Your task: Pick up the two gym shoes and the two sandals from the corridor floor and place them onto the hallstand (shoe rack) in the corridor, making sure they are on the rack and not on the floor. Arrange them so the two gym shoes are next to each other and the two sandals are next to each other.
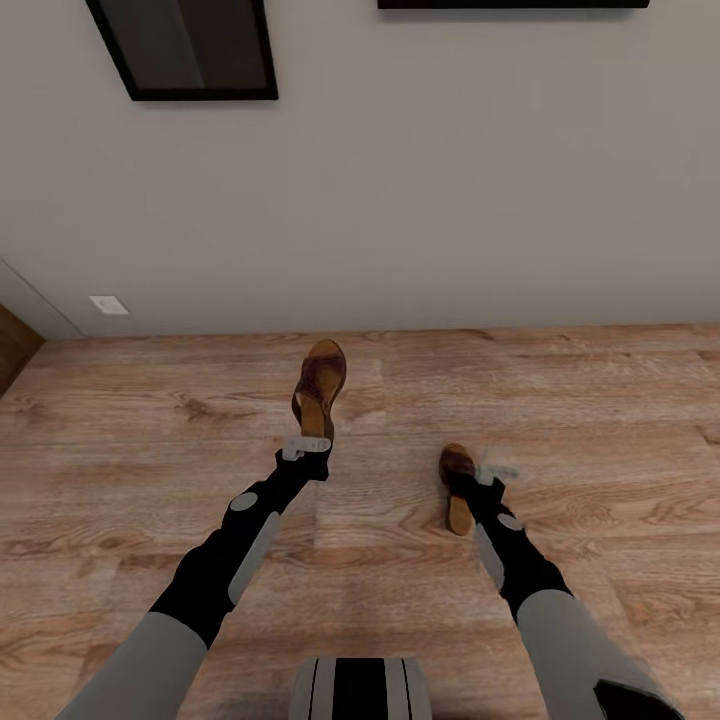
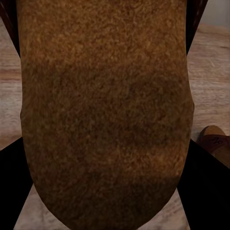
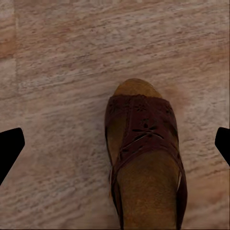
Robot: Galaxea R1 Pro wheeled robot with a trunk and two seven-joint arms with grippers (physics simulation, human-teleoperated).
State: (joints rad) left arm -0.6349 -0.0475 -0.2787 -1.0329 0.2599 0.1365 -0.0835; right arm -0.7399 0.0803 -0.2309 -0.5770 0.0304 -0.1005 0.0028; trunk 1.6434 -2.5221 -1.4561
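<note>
One dark brown sandal [image 1: 320, 385] with a tan insole stands lifted above the corridor floor [image 1: 150, 450], heel end in my left gripper [image 1: 308, 446], which is shut on it. Its insole [image 2: 105, 110] sits close before the left wrist camera between the dark fingers. The other sandal [image 1: 458, 487] lies flat on the floor under my right gripper [image 1: 490, 468]. In the right wrist view this sandal [image 3: 143, 163] lies between the wide-apart fingertips [image 3: 9, 148], and the gripper [image 3: 115, 146] is open and not touching it. The gym shoes and the hallstand are out of view.
A plain pale wall [image 1: 400, 200] closes the floor a short way ahead, with a white outlet [image 1: 108, 304] low at the left and two dark frames [image 1: 190, 50] above. A brown wooden edge [image 1: 15, 350] shows at the far left. My base [image 1: 360, 690] is at the bottom.
</note>
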